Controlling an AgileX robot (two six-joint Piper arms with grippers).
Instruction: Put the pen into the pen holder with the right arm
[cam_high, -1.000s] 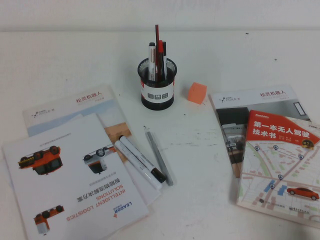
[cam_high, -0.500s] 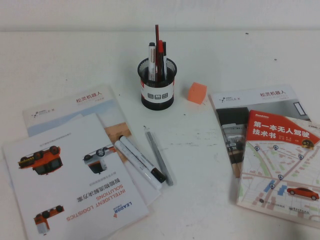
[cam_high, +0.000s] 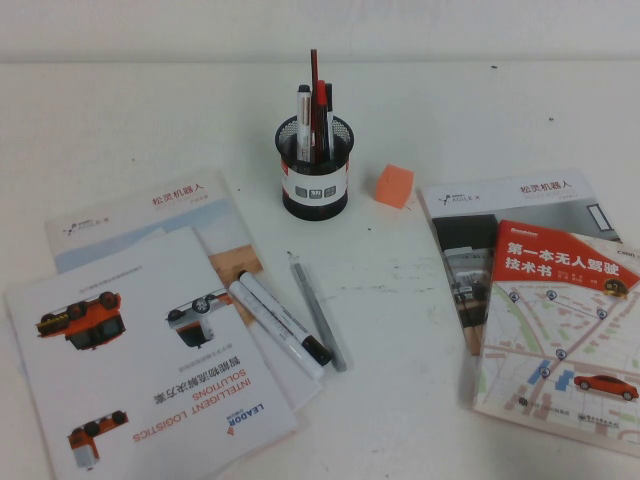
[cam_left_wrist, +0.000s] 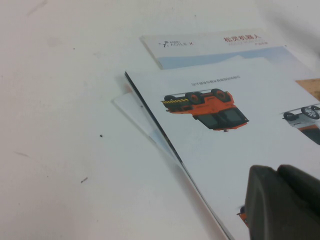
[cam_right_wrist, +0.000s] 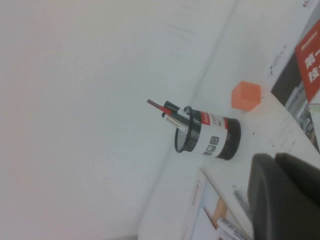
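Right hand (cam_right_wrist: 286, 196): only a dark bulky part of it shows at the edge of the right wrist view; cannot tell how far open it is; it holds nothing visible and touches nothing; out of sight in the high view
Right arm pose: its wrist camera looks across the tabletop toward the pen holder, with the hand raised clear of the surface
Left hand (cam_left_wrist: 282, 202): a dark rounded part shows at the corner of the left wrist view, above the brochure; cannot tell its opening; nothing seen in it; also out of sight in the high view
Pen (cam_high: 318, 314): slim grey, lying flat on the white tabletop (cam_high: 120, 110), nearer the robot than the pen holder, just beside the two markers on their right
Pen holder (cam_high: 315, 170): black mesh cup with a white label band, upright near the middle of the tabletop, already carrying several upright pens, one with a red cap
Markers (cam_high: 283, 319): two white ones with black caps, side by side, resting on the edge of the left booklets
Brochure (cam_high: 140, 350): white cover with orange vehicles, topmost of the overlapping booklets on the left
Orange cube (cam_high: 394, 185): just right of the pen holder, apart from it
Red-banner book (cam_high: 560, 330): on the right, lying over a grey booklet
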